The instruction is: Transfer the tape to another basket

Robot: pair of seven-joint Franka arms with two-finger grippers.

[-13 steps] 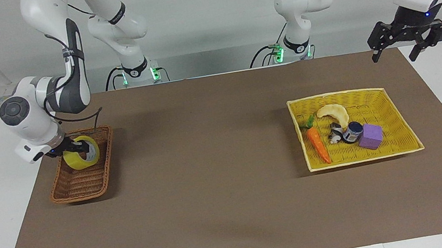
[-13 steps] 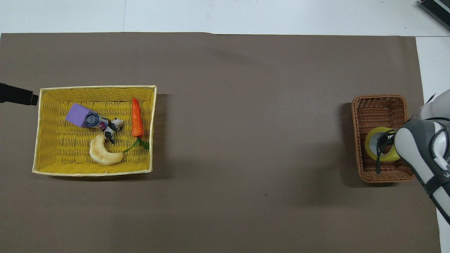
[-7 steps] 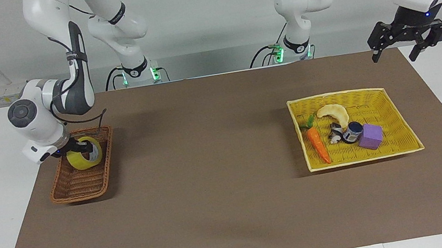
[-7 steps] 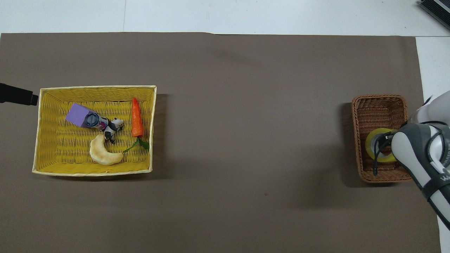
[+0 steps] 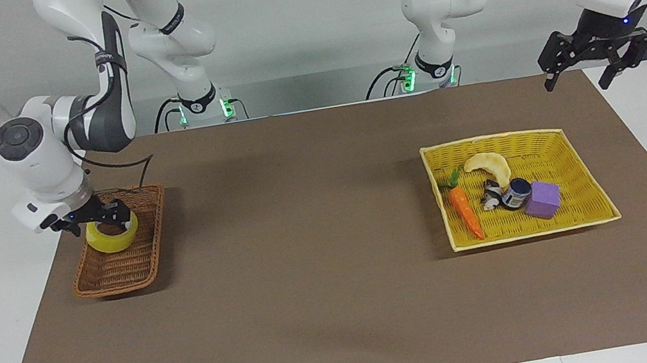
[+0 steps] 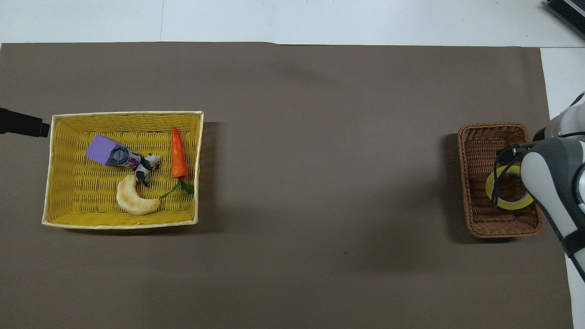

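Fingers of our right gripper [image 5: 97,218] had released the tape [image 5: 111,235], leaving it in the brown basket [image 5: 123,271]. We had judged a gentle lowering before release best. Our left gripper [image 5: 597,63] waited spread beside the yellow basket [image 5: 588,211].

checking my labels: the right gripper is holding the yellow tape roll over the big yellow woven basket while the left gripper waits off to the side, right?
Not quite. The right gripper has released the translucent yellow roll of packing tape into the small dark brown woven wicker basket, not the yellow one, as the facing view shows. The left gripper does wait off to the side.
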